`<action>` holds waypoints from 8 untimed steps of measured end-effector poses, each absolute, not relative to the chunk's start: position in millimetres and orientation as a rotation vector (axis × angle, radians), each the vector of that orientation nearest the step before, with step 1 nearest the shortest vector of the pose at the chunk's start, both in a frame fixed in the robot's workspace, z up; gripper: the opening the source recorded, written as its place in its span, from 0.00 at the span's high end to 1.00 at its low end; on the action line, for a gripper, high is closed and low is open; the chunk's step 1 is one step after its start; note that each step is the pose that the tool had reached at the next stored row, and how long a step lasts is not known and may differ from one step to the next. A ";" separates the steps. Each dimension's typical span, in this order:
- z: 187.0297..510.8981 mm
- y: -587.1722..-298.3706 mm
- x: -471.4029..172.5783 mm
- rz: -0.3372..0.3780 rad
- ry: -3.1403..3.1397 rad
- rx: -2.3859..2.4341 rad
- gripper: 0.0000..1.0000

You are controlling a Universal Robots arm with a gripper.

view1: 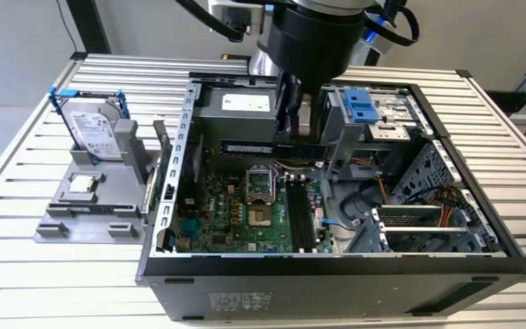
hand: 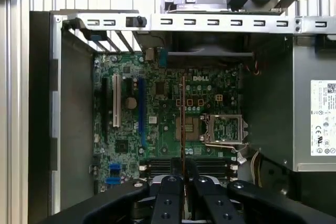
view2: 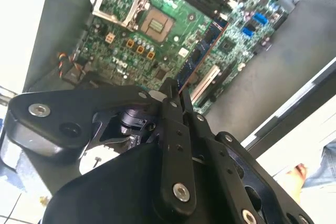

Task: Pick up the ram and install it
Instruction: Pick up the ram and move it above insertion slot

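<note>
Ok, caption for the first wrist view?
End effector holds the ram edge-on over the motherboard inside the open computer case.

Black claw (view2: 175, 94) tight around the edge-on ram (view2: 202, 53), above green motherboard (view2: 126, 51) with bare processor socket (view2: 157, 24).

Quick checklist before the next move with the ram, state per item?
1. Grip on ram: ok, gripper shut on it.
2. Held inside the open case, above the motherboard: ok.
3. Free memory slots: ok, they look empty in the exterior view.
4. Stick in line with the slots: not ok, it runs crosswise to them in both wrist views.
5. Seated in a slot: not ok, not yet.
6. Open slot latches: cannot tell.
</note>
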State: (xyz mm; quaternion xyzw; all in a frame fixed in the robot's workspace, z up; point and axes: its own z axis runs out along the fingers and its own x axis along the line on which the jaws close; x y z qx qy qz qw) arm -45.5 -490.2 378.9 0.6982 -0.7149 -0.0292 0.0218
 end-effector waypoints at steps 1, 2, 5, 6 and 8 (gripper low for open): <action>378.9 -490.2 -41.4 -0.091 -2.215 2.163 1.00; 378.9 -490.2 -37.4 -0.092 -2.214 2.163 1.00; 378.9 -490.2 -25.6 -0.095 -2.213 2.162 1.00; 378.9 -490.2 -21.5 -0.095 -2.213 2.161 1.00; 378.9 -490.2 -13.8 -0.097 -2.212 2.160 1.00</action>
